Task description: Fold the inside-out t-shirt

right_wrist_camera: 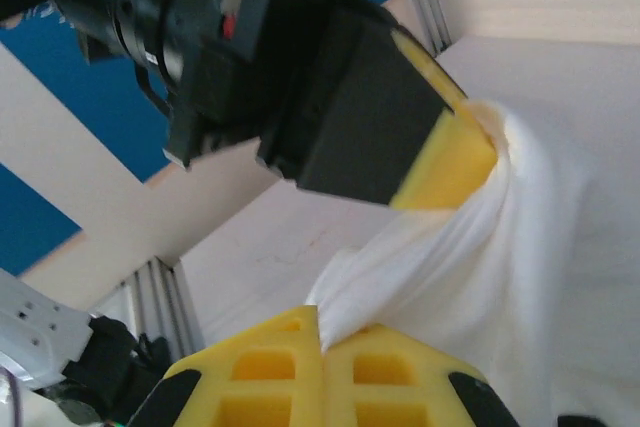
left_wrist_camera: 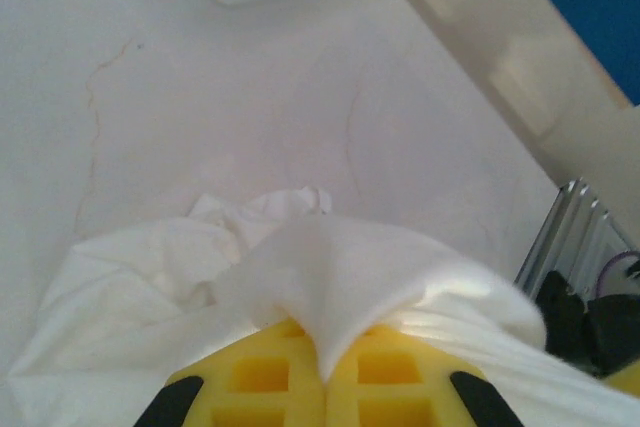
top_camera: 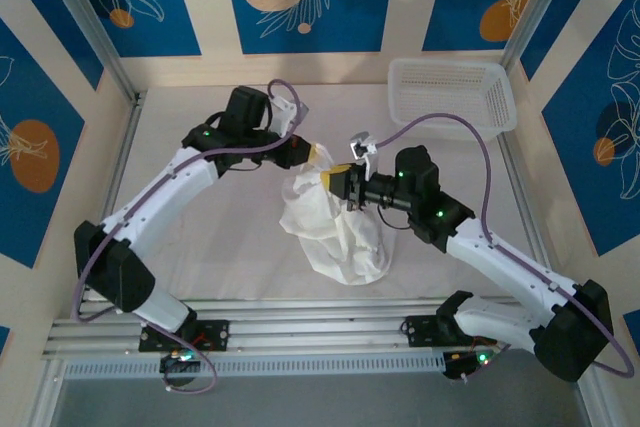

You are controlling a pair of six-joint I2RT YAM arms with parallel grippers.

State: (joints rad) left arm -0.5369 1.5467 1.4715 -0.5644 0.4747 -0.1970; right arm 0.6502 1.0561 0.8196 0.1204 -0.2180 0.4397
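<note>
T-shirt hangs bunched below left claw, right claw, both clamped on it; shallow-looking pinch may slip when spread.

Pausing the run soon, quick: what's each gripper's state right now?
Left gripper: closed, pinching the t-shirt.
Right gripper: closed, pinching the same t-shirt.

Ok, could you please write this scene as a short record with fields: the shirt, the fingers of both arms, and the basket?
t-shirt: white, bunched, held up at its top, lower part on the table
left fingers: shut on the cloth
right fingers: shut on the cloth, close beside the left ones
basket: white mesh, far right corner, apart from the shirt
fold: not yet done
</note>
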